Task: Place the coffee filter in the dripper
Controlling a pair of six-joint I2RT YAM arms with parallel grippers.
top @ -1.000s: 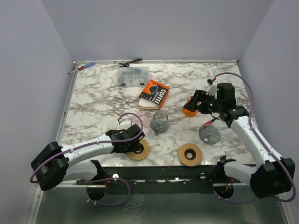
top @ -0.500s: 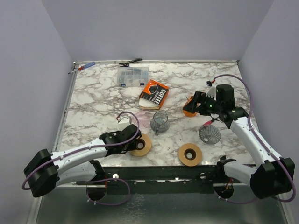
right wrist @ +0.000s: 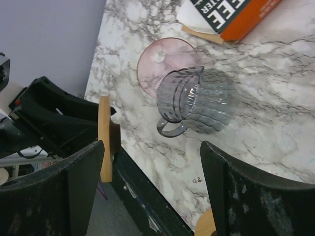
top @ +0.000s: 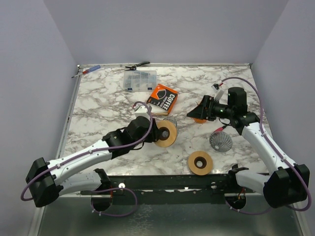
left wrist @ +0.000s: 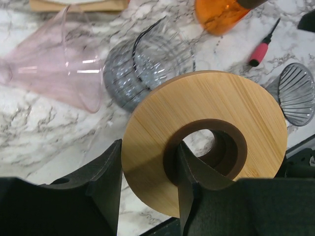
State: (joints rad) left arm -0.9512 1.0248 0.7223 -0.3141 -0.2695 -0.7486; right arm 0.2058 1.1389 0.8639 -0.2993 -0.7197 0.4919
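The left gripper (left wrist: 147, 162) has its jaws clamped on the round bamboo ring (left wrist: 206, 98) rim-to-hole, likely as a stand for the dripper, with the ribbed grey glass pitcher (left wrist: 142, 64) just beyond them; the right gripper (right wrist: 155, 191) gapes empty.

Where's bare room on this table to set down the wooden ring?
Bare marble tabletop lies left of the orange coffee filter box, nearer than the clear plastic compartment box, and at the far right corner. The centre is crowded: grey ribbed glass pitcher, held wooden ring.

Screwdriver (top: 88, 71) far left; pliers (top: 137, 65) just behind organizer box (top: 140, 80).
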